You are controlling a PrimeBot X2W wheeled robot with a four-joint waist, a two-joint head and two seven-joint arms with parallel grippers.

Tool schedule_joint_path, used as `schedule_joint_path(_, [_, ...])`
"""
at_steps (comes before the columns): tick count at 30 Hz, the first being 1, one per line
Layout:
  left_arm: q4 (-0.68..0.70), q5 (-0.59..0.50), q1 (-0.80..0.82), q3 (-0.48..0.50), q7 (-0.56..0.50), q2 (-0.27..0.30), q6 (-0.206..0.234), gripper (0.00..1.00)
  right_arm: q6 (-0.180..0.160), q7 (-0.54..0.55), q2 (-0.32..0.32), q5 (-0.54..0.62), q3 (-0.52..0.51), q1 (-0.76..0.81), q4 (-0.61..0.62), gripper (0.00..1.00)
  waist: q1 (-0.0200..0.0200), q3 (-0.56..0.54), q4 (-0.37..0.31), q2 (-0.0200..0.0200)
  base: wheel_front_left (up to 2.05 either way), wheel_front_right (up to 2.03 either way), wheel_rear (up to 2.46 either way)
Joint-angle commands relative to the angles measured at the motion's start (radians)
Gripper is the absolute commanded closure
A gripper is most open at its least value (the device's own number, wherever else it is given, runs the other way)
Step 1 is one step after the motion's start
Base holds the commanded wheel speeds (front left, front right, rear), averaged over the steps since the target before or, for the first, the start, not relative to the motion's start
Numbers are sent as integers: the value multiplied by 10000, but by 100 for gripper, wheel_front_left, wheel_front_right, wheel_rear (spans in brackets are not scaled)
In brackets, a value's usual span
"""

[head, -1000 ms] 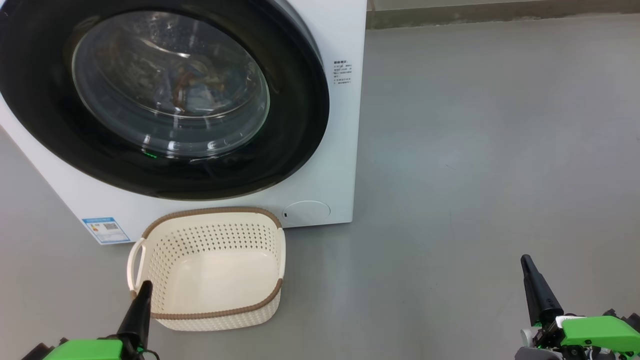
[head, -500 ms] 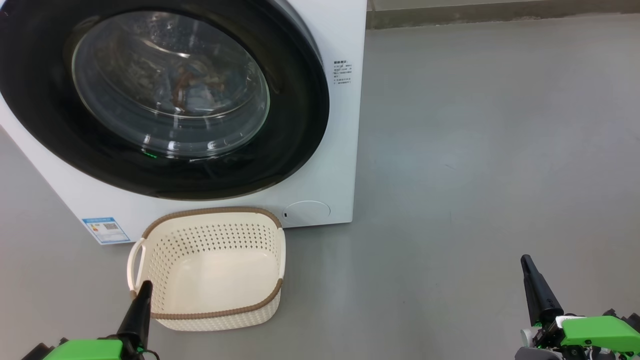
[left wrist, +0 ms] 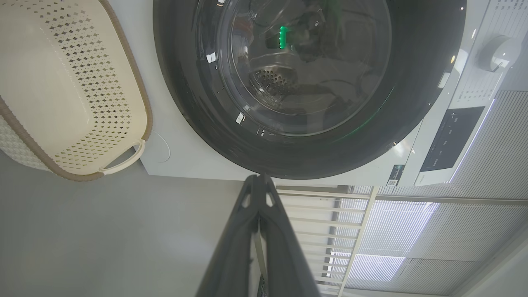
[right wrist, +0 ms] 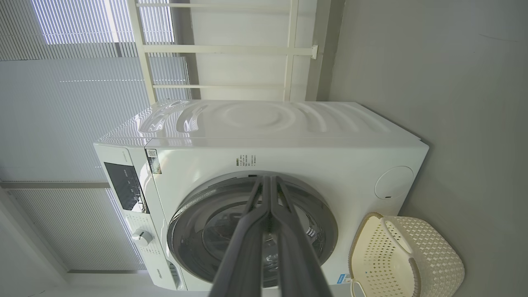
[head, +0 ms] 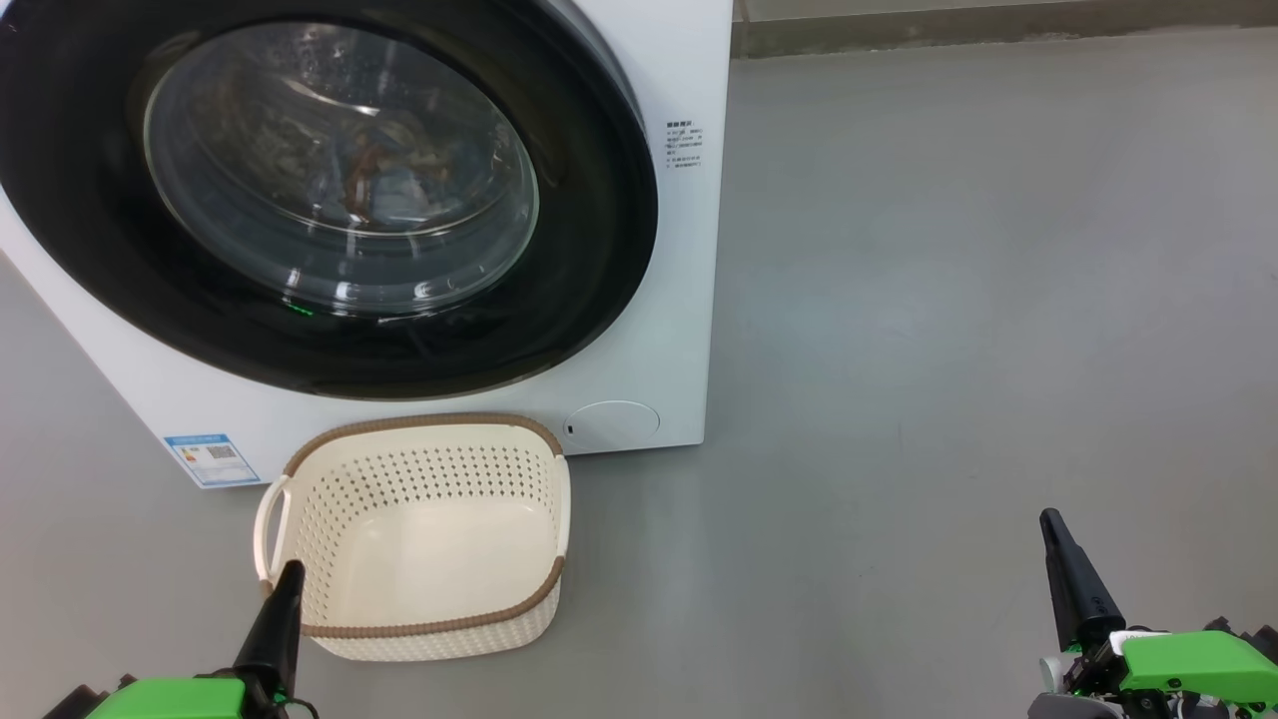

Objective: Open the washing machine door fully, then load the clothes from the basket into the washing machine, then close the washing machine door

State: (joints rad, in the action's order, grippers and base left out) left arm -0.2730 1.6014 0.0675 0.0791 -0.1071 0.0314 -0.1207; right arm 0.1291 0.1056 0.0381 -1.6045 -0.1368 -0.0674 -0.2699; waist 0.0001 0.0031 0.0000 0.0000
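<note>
I am holding my left hand [head: 292, 569] low at the near left, its two dark fingers pressed together with nothing between them. Its tip is overlapping the near left corner of the basket [head: 429, 627] in the head view; I cannot tell whether it is touching the rim there. I am holding my right hand [head: 1048, 519] low at the near right, well apart from the machine, over the bare grey floor [head: 949, 300]. Its fingers are pinched together too and are gripping nothing.

The washing machine [head: 689, 300] is standing in front of me, on the left half of the head view. The washing machine door [head: 599, 250] is sitting closed against the white front, its wide black rim ringing the glass window [head: 300, 250]. The clothes [head: 379, 170] are lying inside the drum, showing through the glass as a dim patch of blue and orange-brown.

The basket is resting on the floor just before the machine, below the door, between the blue label [head: 211, 458] and the round flap [head: 612, 419]. Its cream bottom is showing bare. In the right wrist view my closed fingers are pointing at the upper edge of the door, with the control panel [right wrist: 123, 185] and knob [right wrist: 142, 237] off to one side.
</note>
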Motion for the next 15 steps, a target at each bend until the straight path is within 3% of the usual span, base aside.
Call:
schedule_joint_path(1, [277,75,405,344,-59,189,-100,100,16,76,122,-42,230,-406,251,100,-1,0,1,0,0,0,0])
schedule_joint_path(15, [277,75,405,344,-59,189,-100,100,16,76,122,-42,231,-406,251,100,-1,0,1,0,0,0,0])
